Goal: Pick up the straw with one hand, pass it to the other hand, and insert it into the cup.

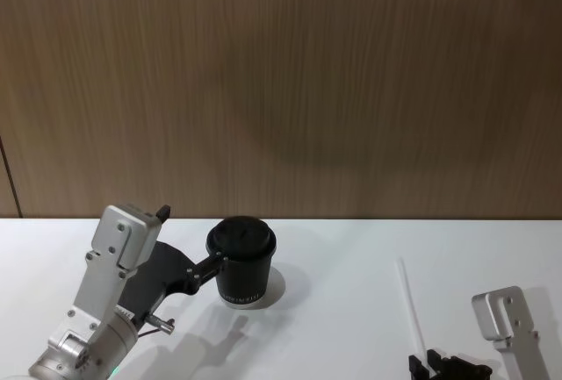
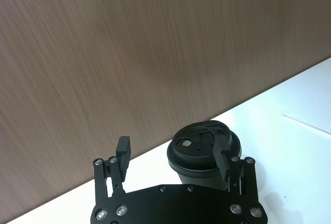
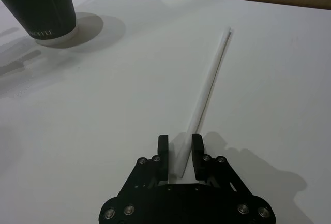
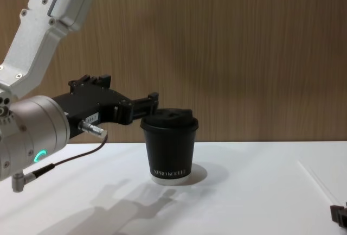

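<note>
Straw (image 3: 209, 87) lies flat on the white surface (image 1: 334, 336), its near end lying between the fingers of the right gripper (image 3: 179, 142) and the rest of it running straight ahead of that gripper. The right gripper sits low over the surface with its fingers only narrowly parted, one on each side of the straw, a sliver of gap showing on either side, so nothing is pinched. The cup (image 4: 169, 148) stands upright with its lid (image 2: 202, 140) on, well apart from the right gripper, off to its left and farther forward. The left gripper (image 2: 172, 149) hangs at lid height, fingers spread wide, with the cup just ahead of its fingertips; one finger (image 2: 222, 157) sits by the lid's edge, contact not clear. A wood-grain wall (image 1: 307, 82) rises beyond both grippers.
</note>
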Tool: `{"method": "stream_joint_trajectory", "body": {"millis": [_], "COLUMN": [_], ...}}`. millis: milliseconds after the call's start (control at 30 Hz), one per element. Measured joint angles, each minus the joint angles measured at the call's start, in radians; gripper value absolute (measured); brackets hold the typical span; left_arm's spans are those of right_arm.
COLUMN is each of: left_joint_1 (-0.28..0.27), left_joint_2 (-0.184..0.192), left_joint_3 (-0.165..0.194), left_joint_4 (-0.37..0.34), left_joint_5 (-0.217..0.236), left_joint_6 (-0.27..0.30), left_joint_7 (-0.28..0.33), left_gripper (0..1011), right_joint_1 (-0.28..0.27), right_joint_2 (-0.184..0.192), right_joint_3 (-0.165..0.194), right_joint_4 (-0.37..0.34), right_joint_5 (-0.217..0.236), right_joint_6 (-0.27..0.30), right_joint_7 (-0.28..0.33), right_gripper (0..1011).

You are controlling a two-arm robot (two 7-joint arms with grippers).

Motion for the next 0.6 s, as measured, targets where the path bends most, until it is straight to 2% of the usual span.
{"method": "stream_joint_trajectory", "body": {"millis": [600], "left_joint_1": [0.000], "left_joint_2": [0.000], "left_joint_3": [0.000], "left_joint_4": [0.000], "left_joint_5": [0.000], "left_joint_6": [0.000], "left_joint_7": [0.000], "left_gripper": [1002], "right_joint_1": [0.000], "right_joint_2": [0.000], "right_joint_3": [0.000], "right_joint_4": [0.000], "right_joint_5": [0.000], "right_joint_6": [0.000], "right_joint_7": [0.000], "right_gripper": [156]}}
